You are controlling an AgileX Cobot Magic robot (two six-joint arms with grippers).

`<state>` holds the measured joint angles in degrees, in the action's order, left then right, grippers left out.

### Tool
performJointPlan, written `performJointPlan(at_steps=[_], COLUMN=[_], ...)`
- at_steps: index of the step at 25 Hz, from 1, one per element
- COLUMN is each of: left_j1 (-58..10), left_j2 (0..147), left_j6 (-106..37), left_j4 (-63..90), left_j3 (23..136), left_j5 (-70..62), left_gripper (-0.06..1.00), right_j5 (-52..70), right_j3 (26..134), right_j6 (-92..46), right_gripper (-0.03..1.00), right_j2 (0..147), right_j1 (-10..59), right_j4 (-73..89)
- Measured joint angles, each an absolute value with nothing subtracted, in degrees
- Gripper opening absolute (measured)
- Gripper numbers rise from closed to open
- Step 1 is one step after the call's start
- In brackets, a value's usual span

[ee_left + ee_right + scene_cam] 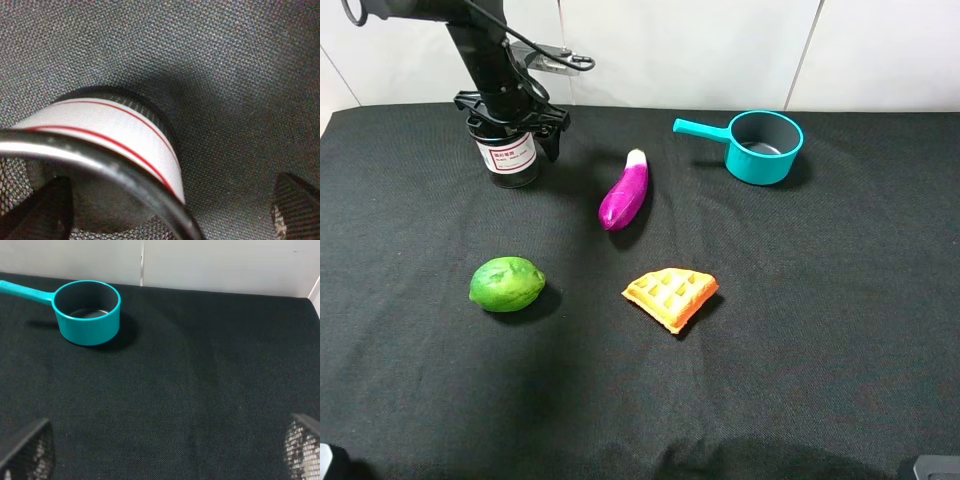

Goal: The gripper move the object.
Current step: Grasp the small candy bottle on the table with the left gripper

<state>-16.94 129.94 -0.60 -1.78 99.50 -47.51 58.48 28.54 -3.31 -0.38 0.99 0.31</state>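
- Plainly, the left gripper (510, 122) hangs over the mesh cup (510, 158) at the far left of the black cloth (820, 350). Its claws are splayed wide astride the cup's rim, and none visibly presses the wall, so nothing is gripped.
- In the left wrist view its fingertips (295, 205) show only as dark corners, well apart. The cup's white label sits between them, partly crossed by the cup's blurred glossy rim (125, 175).
- The red print on the label is too small to read.
- The right gripper (165, 455) shows just two mesh tips at the frame edge, spread wide with bare cloth between them.
- Eggplant (625, 190), lime (507, 284), waffle (671, 294) and teal saucepan (760, 147) lie well apart from the cup.
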Motion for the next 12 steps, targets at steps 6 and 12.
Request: performJointPlan(at_steps=[6,12], left_j1=[-16.9,-16.9], left_j2=[129.9,129.9], left_j6=[-0.6,-0.6], left_j4=[-1.9,-1.9], left_j3=[99.5,99.5], left_j5=[-47.6,-47.6], left_gripper=[0.83,0.83], right_j5=[58.5,58.5], right_j3=[28.5,28.5], right_j6=[-3.3,-3.3], right_gripper=[0.69,0.69], right_j2=[-0.4,-0.4], right_j1=[1.0,1.0], right_j4=[0.3,0.3])
